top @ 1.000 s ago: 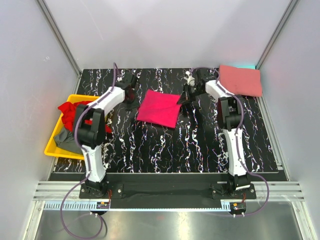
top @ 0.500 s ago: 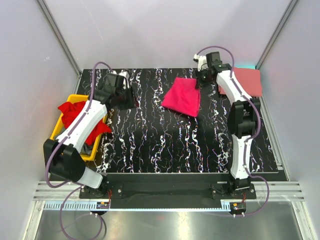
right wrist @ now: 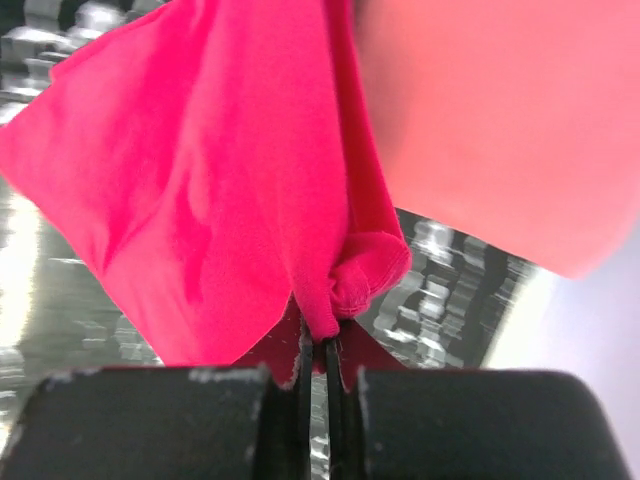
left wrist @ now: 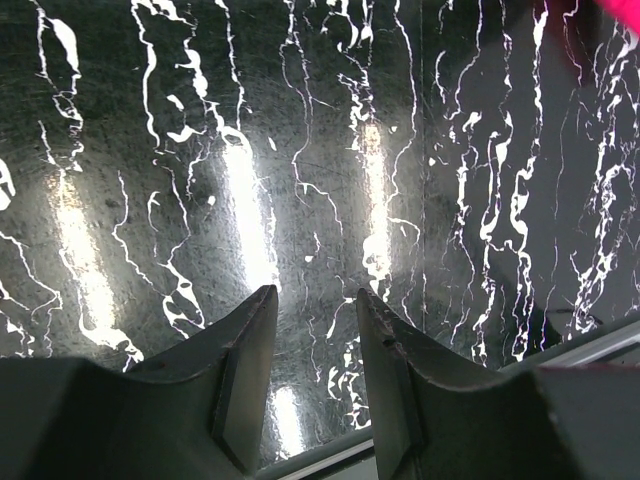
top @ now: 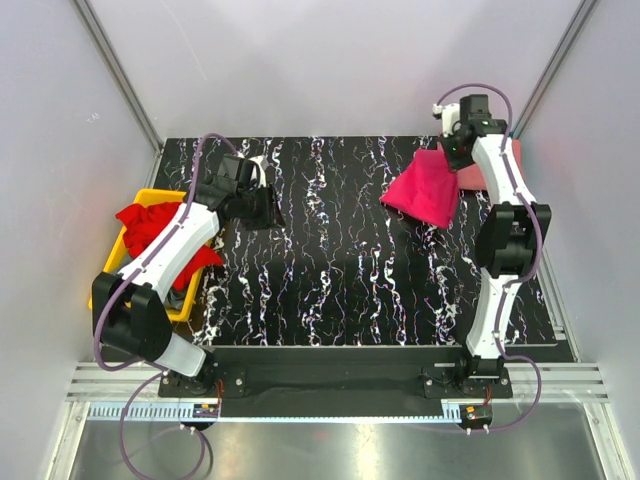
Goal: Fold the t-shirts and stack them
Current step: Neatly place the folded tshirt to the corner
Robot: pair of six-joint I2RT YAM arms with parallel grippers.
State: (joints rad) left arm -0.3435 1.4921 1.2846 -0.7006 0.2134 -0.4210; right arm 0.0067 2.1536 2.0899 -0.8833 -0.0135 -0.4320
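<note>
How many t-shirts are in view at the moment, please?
3: a magenta cloth t-shirt hanging from the right gripper, a folded salmon-pink t-shirt far right, a red t-shirt in the yellow plastic bin; more may be hidden there.

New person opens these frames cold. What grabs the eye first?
The magenta t-shirt hangs over the table's far right, pinched by a bunched edge in the shut right pincer. It is beside the salmon t-shirt lying in that corner. Next comes the yellow bin at the left edge with a red t-shirt heaped in it, then the left pincer, open and empty over the marbled tabletop.
</note>
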